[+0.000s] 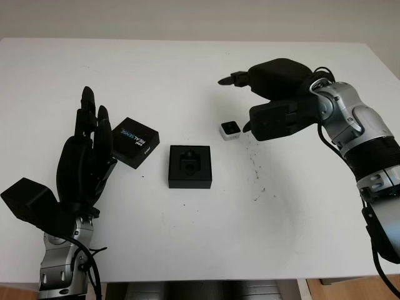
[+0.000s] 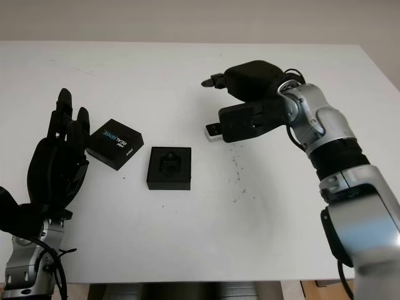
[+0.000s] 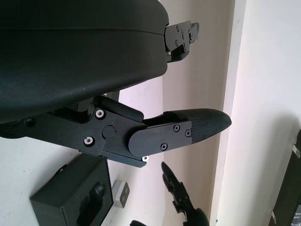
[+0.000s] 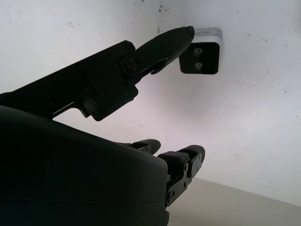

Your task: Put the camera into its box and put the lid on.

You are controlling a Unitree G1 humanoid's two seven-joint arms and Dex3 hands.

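The small silver camera lies on the white table, a little right of and beyond the open black box. The box lid, black with blue lettering, sits to the box's left. My right hand hovers just above and to the right of the camera, open, its thumb almost over the camera without gripping it. My left hand is raised at the left, open, just left of the lid.
Small dark specks mark the table right of the box. The table's far edge meets a pale wall.
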